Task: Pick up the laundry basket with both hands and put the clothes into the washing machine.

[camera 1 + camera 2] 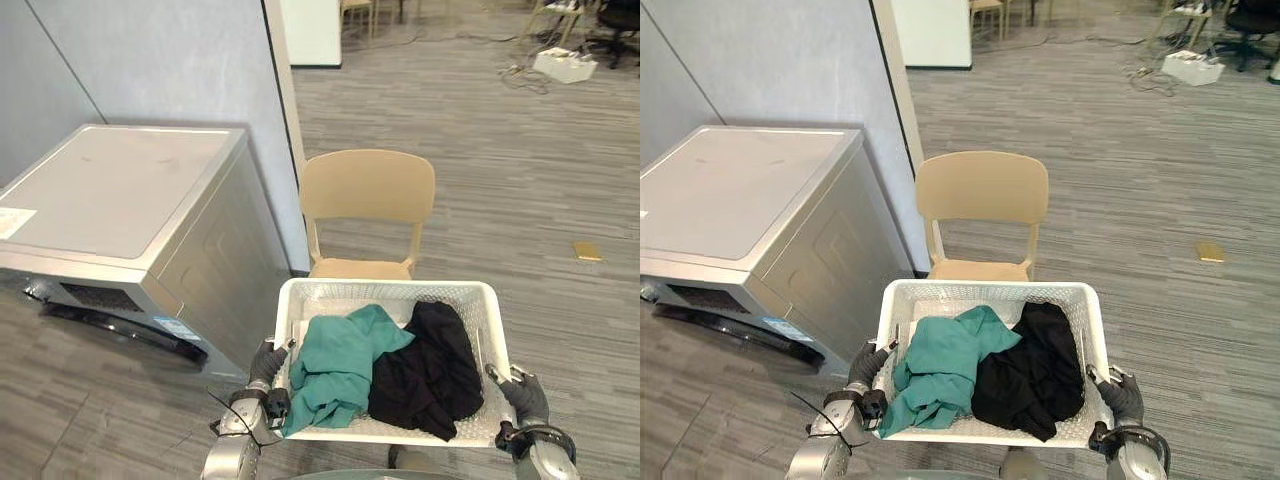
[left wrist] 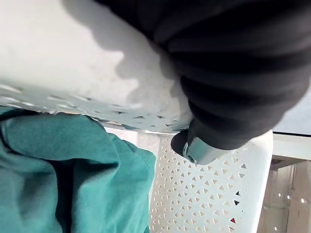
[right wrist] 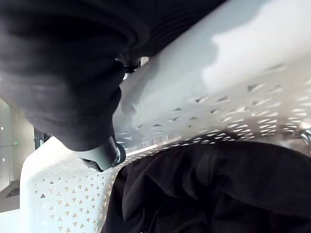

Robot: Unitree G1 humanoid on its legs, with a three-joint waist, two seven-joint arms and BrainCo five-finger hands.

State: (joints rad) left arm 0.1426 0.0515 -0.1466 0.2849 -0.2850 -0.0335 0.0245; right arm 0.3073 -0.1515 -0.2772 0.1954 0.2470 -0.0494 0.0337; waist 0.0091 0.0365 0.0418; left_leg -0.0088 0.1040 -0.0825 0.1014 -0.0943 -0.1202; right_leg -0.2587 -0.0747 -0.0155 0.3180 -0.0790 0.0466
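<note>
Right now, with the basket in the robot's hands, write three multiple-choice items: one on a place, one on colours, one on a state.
1. Where is the silver-grey washing machine from the white perforated plastic laundry basket?
A. On the robot's left.
B. On the robot's right.
C. Under it.
2. What lies in the basket?
A. One red towel.
B. A teal garment and a black garment.
C. Three white shirts.
3. How is the basket?
A. Upside down on the floor.
B. On the washing machine.
C. Gripped at its sides by the left hand and right hand.
Answers: 1 A, it stands at the eye views' left; 2 B, both lie side by side; 3 C, both hands close on its side rims.
</note>
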